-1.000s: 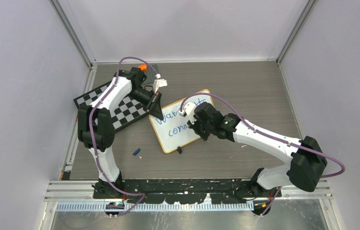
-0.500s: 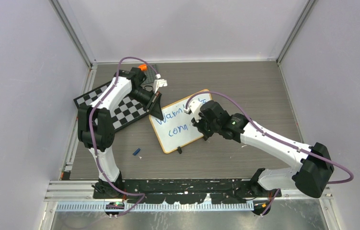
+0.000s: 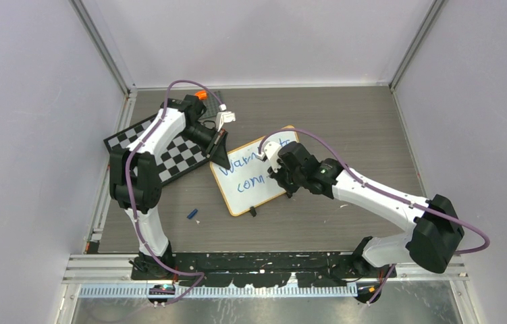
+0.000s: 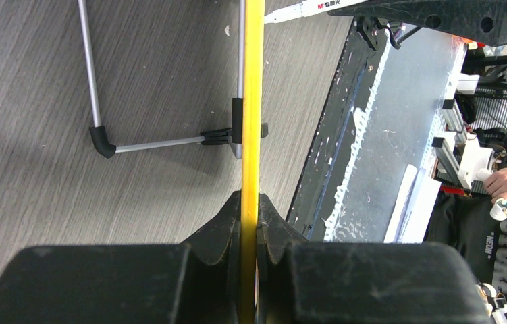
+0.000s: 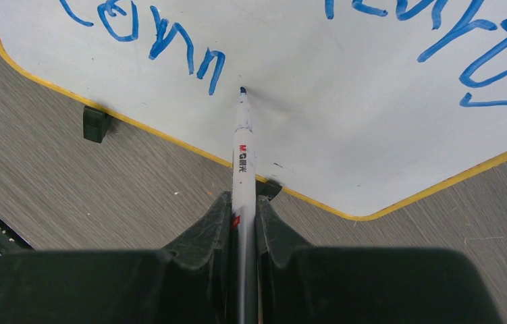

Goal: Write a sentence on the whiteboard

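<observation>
Clamping marker (image 5: 242, 145) in right gripper (image 5: 242, 202), tip on whiteboard (image 5: 345, 101) beside the sentence (image 5: 167, 39). Pinching it edge-on with left gripper (image 4: 250, 202).

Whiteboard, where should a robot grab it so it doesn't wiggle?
By its thin yellow rim, coming in edge-on from the side, one finger above and one below. The whiteboard is flat and propped up on a wire stand, so there is room underneath. The left gripper pinches it just this way.
</observation>
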Tool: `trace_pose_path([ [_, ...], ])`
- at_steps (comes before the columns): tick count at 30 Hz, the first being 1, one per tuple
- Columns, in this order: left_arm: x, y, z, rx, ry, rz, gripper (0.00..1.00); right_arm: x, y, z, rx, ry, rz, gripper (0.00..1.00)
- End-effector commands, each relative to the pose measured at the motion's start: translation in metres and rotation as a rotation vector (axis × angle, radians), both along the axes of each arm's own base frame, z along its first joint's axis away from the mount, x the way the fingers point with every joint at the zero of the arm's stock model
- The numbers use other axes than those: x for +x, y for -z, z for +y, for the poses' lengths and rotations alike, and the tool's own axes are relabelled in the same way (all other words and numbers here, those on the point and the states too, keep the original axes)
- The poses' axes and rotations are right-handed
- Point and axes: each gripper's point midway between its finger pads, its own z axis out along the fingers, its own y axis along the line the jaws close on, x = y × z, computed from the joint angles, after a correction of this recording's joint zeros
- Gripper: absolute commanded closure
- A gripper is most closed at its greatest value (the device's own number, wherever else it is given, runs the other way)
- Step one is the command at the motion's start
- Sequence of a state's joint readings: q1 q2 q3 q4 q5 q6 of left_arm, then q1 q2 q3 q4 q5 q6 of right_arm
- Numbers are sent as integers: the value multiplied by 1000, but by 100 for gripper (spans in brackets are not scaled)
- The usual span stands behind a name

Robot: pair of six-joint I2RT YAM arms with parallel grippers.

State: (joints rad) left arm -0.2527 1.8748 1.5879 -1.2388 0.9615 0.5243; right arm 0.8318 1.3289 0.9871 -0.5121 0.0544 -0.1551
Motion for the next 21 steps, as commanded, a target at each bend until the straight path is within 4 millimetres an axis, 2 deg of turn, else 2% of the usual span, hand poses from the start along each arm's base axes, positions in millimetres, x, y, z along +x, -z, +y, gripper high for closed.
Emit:
trace_pose_path([
  [1, 4, 13, -6, 20, 16, 2, 100, 14, -12, 8, 26, 12, -57, 100],
  [10, 6, 12, -7, 16, 16, 1, 100, 25, -25, -16, -1, 65, -96, 100],
  [17, 7, 11, -8, 12, 17, 2, 100, 32, -38, -5, 37, 59, -113, 100],
  [21, 6, 11, -7, 15, 17, -1, 100, 33, -36, 2, 45, 48, -98, 100],
])
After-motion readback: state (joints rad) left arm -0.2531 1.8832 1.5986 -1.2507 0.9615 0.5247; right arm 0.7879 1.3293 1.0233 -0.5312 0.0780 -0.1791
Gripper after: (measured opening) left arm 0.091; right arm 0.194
